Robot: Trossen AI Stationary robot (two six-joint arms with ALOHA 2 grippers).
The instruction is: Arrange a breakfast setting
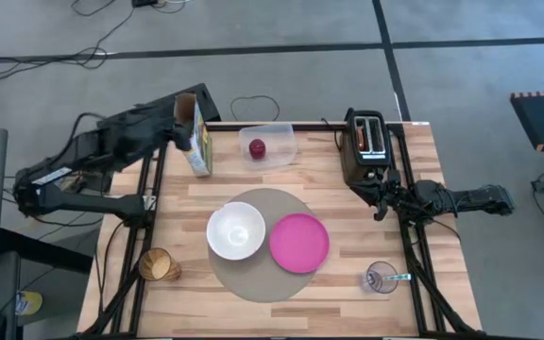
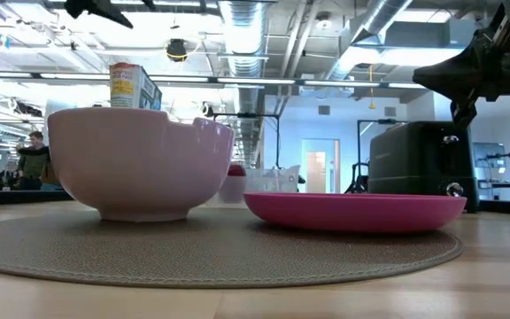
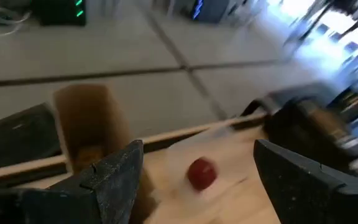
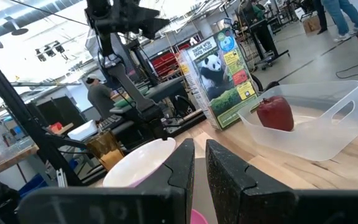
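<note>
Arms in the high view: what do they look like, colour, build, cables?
Both arms are dark, nearly black, built of blocky jointed links. The left arm is bulky, with a black cable looping off its rear. The right arm looks slimmer and ends in a small dark hand. In the left wrist view, the left hand has two broad, matte, dark grey wedge-shaped fingers. A white label is visible on the left arm.

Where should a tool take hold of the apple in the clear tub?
Grip the apple across its round sides, coming straight down from above: the clear tub is open-topped and its walls block a sideways approach. The left tool, open, is nearest.
</note>
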